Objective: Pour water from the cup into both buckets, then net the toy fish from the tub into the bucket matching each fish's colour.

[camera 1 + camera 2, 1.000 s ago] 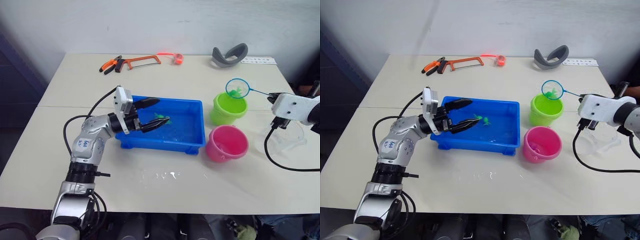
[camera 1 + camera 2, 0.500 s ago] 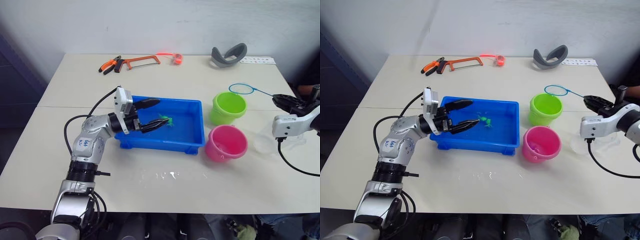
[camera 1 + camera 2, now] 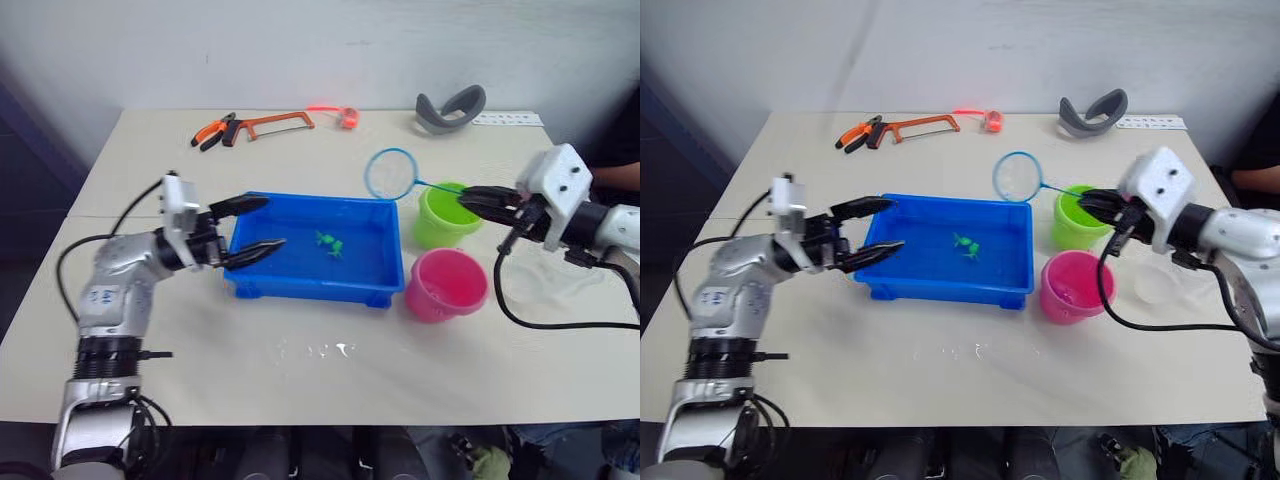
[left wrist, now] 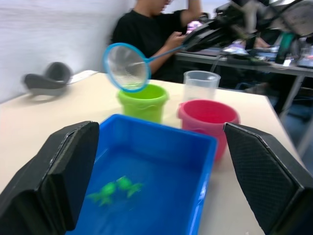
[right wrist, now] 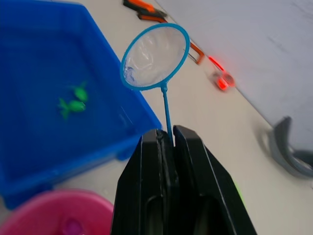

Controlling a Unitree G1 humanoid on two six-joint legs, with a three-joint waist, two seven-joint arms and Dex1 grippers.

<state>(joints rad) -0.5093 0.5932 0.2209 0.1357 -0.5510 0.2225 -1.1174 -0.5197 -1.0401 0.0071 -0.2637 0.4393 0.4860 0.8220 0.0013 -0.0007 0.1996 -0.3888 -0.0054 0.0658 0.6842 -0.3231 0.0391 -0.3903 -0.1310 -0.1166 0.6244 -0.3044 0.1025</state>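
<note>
Your right gripper [image 5: 166, 142] is clamped on the thin blue handle of the net [image 3: 391, 173], fingers pressed together around it. The net's hoop is held in the air above the far right corner of the tub [image 3: 300, 285], tilted on edge; nothing is visible in the mesh.

Your left gripper [image 3: 245, 226] is spread wide and holds nothing. Its fingers straddle the tub's left end, both in the air well above the rim.

The tub sits mid-table with two green fish [image 3: 330, 244] lying together near its centre. The green bucket [image 3: 441, 215] stands just right of the tub; the pink bucket [image 3: 447, 285] stands nearer you, close beside it. The cup [image 4: 201, 84] stands upright behind the pink bucket in the left wrist view.
</note>
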